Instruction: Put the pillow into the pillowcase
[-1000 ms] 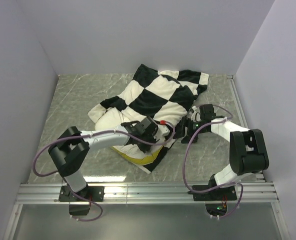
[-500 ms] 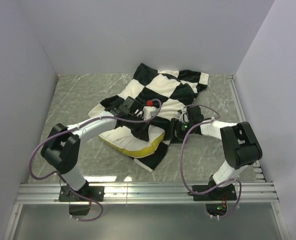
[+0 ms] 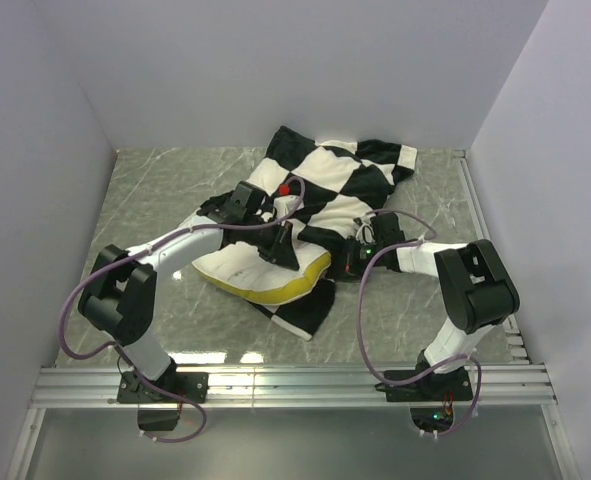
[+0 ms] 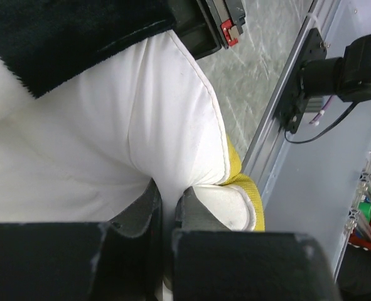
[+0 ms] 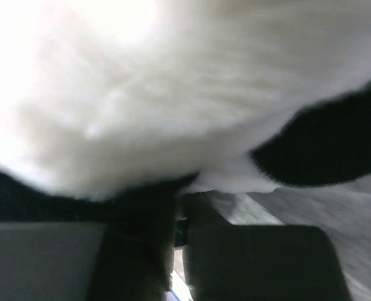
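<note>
The cream pillow with its yellow band lies at the middle of the table, its far end under the checkerboard pillowcase. My left gripper is shut on a fold of the pillow's top; in the left wrist view the left gripper pinches the white pillow beside the yellow band, with black pillowcase cloth above. My right gripper is at the pillowcase's near right edge. In the right wrist view the right gripper is shut on the fuzzy pillowcase hem.
The grey marbled table is boxed in by pale walls on three sides. An aluminium rail runs along the near edge by the arm bases. A flap of the pillowcase sticks out under the pillow's near side.
The left gripper has pulled the pillow away from the bases, towards the back. The right gripper has slid left onto the pillowcase edge and gone from open to shut.
</note>
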Robot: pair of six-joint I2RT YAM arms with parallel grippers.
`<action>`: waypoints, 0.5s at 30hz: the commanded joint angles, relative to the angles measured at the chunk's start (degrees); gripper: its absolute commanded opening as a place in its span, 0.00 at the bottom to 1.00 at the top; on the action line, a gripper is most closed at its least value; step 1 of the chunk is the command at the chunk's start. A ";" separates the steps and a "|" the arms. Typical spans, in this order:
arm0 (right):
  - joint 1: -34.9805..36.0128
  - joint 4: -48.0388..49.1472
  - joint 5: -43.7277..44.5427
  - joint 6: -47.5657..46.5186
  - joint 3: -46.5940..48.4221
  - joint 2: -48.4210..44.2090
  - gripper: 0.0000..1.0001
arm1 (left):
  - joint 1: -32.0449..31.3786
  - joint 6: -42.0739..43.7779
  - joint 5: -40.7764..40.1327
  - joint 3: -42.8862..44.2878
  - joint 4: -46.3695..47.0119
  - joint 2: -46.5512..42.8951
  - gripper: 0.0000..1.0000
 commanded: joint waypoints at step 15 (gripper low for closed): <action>7.78 -19.29 -34.84 -8.53 5.13 -29.07 0.00 | 2.00 -11.40 -46.73 8.98 18.02 6.90 0.00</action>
